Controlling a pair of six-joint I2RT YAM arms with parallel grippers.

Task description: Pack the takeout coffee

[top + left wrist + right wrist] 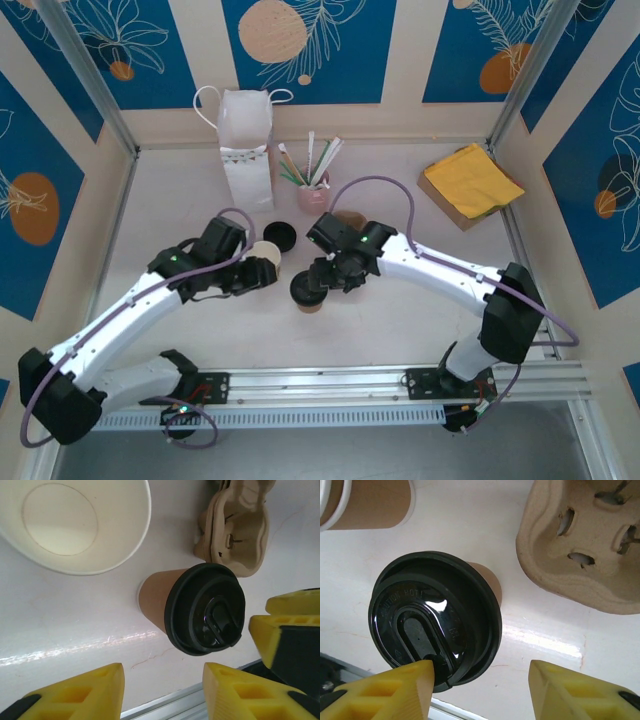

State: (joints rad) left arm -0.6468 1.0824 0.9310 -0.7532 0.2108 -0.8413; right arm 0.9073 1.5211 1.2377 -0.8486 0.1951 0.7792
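My right gripper [481, 677] is hanging spread, one finger by the lid of the takeout coffee [435, 625], which is standing on the tabletop [470, 525] near the pulp carrier [570, 570]. My left gripper [162, 680] is hovering spread and empty. I am judging it best to centre the cup first, then squeeze below the lid.

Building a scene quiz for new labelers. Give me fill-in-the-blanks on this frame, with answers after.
1. The takeout coffee is closed with a ___ lid.
2. The open cup beside it has no ___.
3. The folded stack at the right in the top view is ___.
4. The paper bag at the back is ___.

Missing words: black; lid; yellow; white.
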